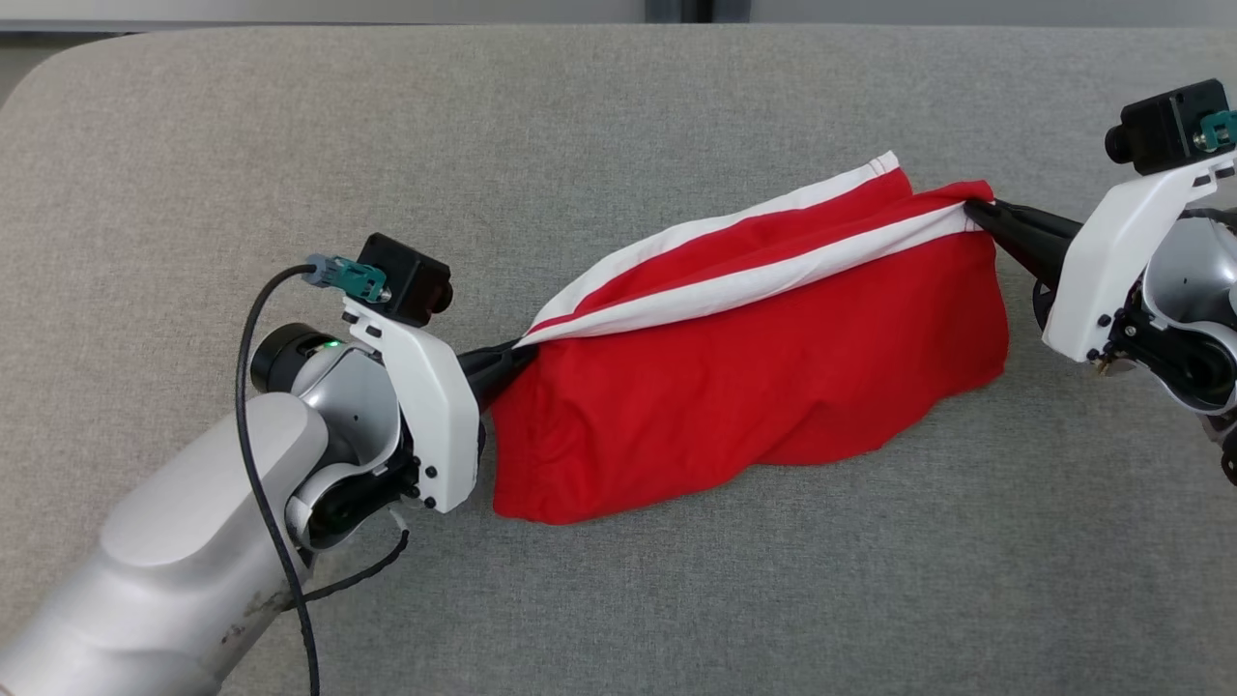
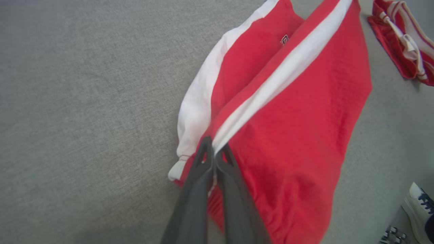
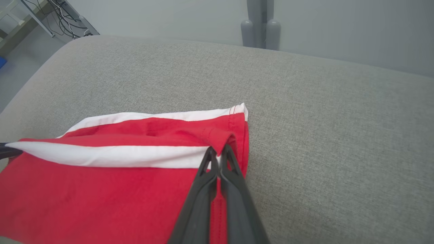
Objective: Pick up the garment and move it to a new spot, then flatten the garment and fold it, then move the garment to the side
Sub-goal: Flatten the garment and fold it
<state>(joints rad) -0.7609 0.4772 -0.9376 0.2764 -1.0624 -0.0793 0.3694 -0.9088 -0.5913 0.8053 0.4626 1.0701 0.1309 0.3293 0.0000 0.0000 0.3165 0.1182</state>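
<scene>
The red garment [image 1: 754, 387] lies across the middle of a grey fabric-covered surface [image 1: 618, 116], stretched between the two grippers. The left gripper [image 1: 517, 353] has its dark fingers pressed together on the garment's left end, pinching the end of a white band [image 1: 754, 280] that runs the length of the upper edge. The right gripper [image 1: 971, 208] is likewise clamped tight on the far end of that same band, at the garment's upper right corner. Between the two grips the band is pulled taut into a nearly straight line, lifted off the surface and rising toward the right in the head view. Below it the red cloth hangs down in soft folds, and its lower edge rests on the grey surface. Behind the taut band a second white band [image 1: 715, 227] borders the back layer of the garment, which lies flatter on the surface; the two layers gape apart, showing red lining between them. In the left wrist view a small dark label [image 2: 284, 39] shows on that inner red cloth. In the same view another red-and-white piece of cloth [image 2: 403, 44] lies well apart from the garment, and a white shoe [image 2: 418, 211] appears beyond the edge of the surface.
</scene>
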